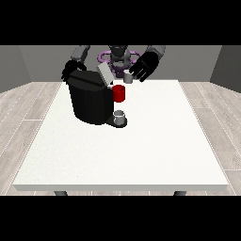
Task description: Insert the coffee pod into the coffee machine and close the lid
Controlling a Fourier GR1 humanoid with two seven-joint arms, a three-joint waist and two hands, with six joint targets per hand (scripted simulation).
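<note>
Pod (127,76) insertion was the step in hand: the small grey coffee pod sat at the fingertips of the hand at the view's right (145,66), whose fingers curled down around it, apparently pinching it, above and at about one o'clock from the coffee machine (92,100). The machine's grey lid (105,73) stood tilted up and open, with a red part (119,93) showing on the machine's front at three o'clock and a grey cup (120,116) on the base below, at five o'clock. The hand at the view's left (70,69) hung by the machine's back corner at eleven o'clock; whether its fingers were spread or curled could not be told. By my judgement, the next move called for carrying the pod toward nine o'clock, over the opening under the raised lid, lowering it in, then pressing the lid down. No brand, label or writing could be read anywhere on the machine, the cup or the table (155,150).
</note>
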